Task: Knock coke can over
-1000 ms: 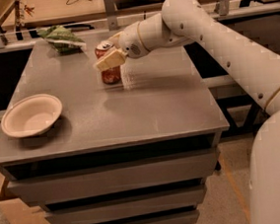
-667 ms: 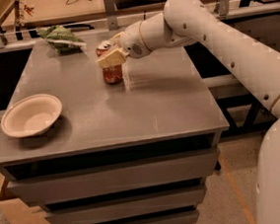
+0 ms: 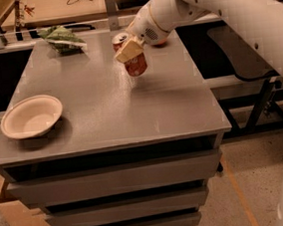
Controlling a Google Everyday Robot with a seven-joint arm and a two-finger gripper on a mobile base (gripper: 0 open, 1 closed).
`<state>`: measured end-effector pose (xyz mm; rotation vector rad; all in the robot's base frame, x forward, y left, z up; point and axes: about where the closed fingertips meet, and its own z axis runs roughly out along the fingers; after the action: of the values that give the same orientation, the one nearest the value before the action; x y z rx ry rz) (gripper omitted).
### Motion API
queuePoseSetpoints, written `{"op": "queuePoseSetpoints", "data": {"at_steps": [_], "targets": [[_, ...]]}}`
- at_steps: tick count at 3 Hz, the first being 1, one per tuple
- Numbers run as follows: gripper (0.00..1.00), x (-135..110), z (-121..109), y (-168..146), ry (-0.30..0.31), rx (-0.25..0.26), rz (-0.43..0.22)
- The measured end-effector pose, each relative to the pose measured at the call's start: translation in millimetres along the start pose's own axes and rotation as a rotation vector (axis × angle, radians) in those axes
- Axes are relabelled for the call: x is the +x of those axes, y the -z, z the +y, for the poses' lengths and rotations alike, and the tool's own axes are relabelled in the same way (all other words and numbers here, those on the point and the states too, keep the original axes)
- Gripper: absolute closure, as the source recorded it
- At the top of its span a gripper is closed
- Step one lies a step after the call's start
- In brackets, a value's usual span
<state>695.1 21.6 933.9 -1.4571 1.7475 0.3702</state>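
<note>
Gripper [image 3: 129, 50] touches tilted can [image 3: 137, 65] near far edge of table [image 3: 107, 123]; whether it grips cannot be told. Bowl [image 3: 31, 116] front-left, well apart.

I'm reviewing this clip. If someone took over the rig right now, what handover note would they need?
Gripper: at the far middle of the table, pressed against the upper side of the coke can.
Coke can: tilted, with its silver top leaning to the far left. It is not lying flat, and I cannot tell whether its base touches the table.
Done: contact made, can tipped off upright.
Left: finish the push so the can lies on its side, then pull the arm clear.
Nearby: orange ball just behind the wrist, bowl at front left, green bag at far left.
</note>
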Motion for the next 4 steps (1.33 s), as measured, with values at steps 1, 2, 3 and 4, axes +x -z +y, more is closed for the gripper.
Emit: {"op": "queuePoseSetpoints", "data": {"at_steps": [1,2,3,4], "targets": [[1.0,12.9,-3.4,13.1,0.049,0.004,0.201],[1.0,30.3,1.6,3.8,0.116,-0.051,0.436],[1.0,50.1,15.9,-15.9,0.166,-0.166,0.612],[1.0,54.7,25.3,-32.5,0.177,-0.231,0.632]]}}
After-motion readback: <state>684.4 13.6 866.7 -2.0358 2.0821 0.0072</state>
